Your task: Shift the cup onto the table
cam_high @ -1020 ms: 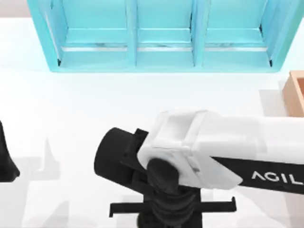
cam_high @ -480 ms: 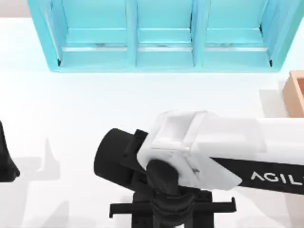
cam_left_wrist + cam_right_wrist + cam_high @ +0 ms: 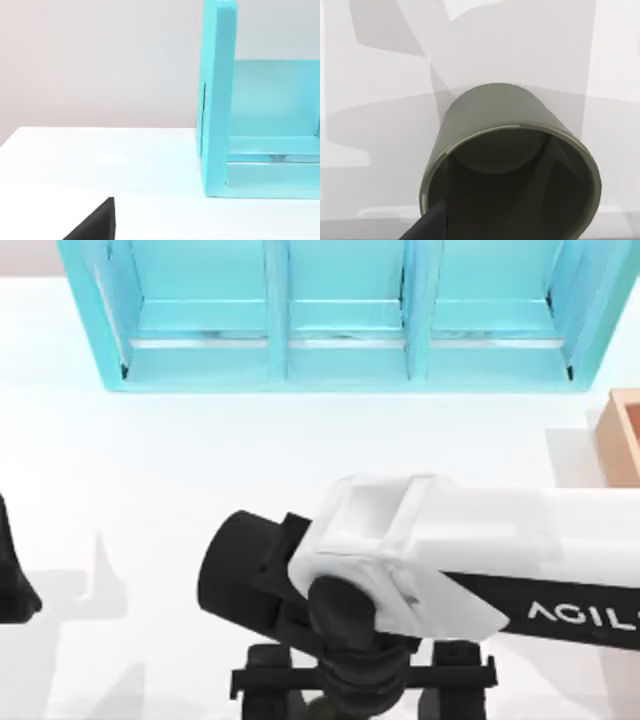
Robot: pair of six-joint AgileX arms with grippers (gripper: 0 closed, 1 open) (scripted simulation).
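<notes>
Wide apart go the right arm's fingers compared with a second ago: its wrist has barely moved at the bottom edge of the top view, two dark finger shapes now flank it under the crossbar, and a sliver of olive green has appeared beneath it.

Starting at the far left of the top view, the left gripper [image 3: 12, 575] is parked at the left edge, mid-height, idle; whether its fingers are apart or together I cannot tell. Its wrist camera looks across the white counter [image 3: 100, 160] toward the end wall of the turquoise shelf unit [image 3: 217, 100].

Moving to the centre, that shelf unit spans the upper part of the top view, three bays in a row. Below it, bottom centre, the right gripper [image 3: 362, 680] works over the counter. Its wrist view shows the cup [image 3: 510, 155], olive green, mouth toward the camera, with one dark finger [image 3: 427, 222] reaching inside the rim. So the gripper looks to be open, not holding the cup, though the outer finger is hidden.

Far right, a tan wooden box [image 3: 622, 435] peeks in at the edge.

My read: the cup rests on bare counter, and the gripper is open.
</notes>
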